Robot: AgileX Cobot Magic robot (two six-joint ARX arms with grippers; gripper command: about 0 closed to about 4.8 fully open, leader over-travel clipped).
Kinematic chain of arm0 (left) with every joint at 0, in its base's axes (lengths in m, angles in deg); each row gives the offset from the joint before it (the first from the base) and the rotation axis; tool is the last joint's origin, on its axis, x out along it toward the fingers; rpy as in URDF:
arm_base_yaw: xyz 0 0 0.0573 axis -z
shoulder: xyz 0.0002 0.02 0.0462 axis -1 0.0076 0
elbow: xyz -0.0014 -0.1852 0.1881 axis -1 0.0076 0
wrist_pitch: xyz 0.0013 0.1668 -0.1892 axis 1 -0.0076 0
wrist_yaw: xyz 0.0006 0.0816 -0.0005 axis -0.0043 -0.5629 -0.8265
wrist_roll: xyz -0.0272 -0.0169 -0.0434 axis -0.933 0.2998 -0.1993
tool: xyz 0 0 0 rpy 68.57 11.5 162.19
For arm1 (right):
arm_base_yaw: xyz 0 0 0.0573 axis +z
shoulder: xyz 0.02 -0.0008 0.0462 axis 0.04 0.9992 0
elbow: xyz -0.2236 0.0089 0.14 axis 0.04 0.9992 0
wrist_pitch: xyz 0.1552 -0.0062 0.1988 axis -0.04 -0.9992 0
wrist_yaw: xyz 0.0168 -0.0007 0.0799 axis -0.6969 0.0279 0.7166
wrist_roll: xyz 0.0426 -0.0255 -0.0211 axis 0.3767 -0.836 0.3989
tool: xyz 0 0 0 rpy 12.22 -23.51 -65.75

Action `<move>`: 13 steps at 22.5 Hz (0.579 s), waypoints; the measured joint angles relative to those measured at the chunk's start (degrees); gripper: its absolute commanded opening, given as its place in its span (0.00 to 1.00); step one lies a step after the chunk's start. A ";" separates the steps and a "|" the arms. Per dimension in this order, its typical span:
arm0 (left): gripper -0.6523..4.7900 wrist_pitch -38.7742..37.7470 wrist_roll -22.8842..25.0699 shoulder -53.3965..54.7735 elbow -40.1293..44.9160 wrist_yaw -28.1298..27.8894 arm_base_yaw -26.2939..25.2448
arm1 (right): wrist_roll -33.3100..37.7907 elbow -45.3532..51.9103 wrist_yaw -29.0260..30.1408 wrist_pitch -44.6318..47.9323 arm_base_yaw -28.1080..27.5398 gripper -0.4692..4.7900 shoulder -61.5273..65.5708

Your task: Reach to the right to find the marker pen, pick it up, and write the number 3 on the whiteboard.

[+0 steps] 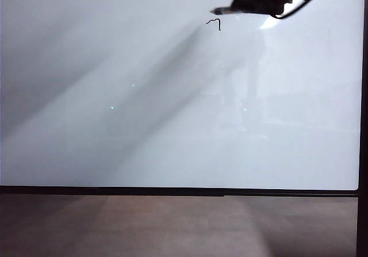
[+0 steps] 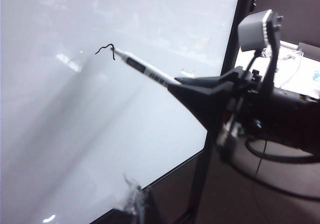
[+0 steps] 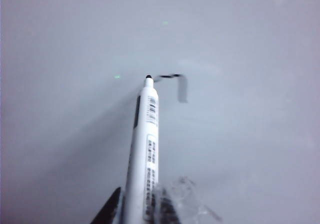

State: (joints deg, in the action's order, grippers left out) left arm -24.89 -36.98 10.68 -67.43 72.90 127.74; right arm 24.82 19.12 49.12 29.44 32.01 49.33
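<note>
We see the right gripper [image 3: 137, 209] with its fingers pinched on the marker pen [image 3: 145, 149], near the whiteboard's [image 1: 144, 125] top, right of the middle. The pen's barrel runs leftward, tip just off the board beside a partial black stroke – the number 3 [image 1: 214, 22]. The left gripper [image 2: 131, 204] shows only partly – we cannot tell its opening. Brown surface [image 1: 172, 228] lies nearer.

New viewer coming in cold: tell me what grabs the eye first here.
The huge glossy whiteboard fills nearly everything. Near its top right sits a small black ink squiggle, the start of the number 3. The right gripper, shut on the marker pen, reaches in there; the left gripper shows only at its own view's edge.
</note>
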 measured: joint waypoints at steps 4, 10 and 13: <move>0.11 0.00 0.00 0.00 0.00 0.00 0.00 | -0.02 0.00 -3.50 -1.27 4.76 0.17 -0.33; 0.11 0.02 0.00 0.00 0.00 0.00 0.00 | -2.62 0.00 -17.09 2.78 9.20 0.17 3.30; 0.11 0.00 0.00 0.00 0.00 0.00 0.00 | -2.86 0.00 -17.59 6.80 8.74 0.17 6.58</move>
State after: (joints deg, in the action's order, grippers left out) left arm -24.89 -36.98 10.68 -67.43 72.90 127.74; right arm 21.96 19.12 31.52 36.23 40.75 55.90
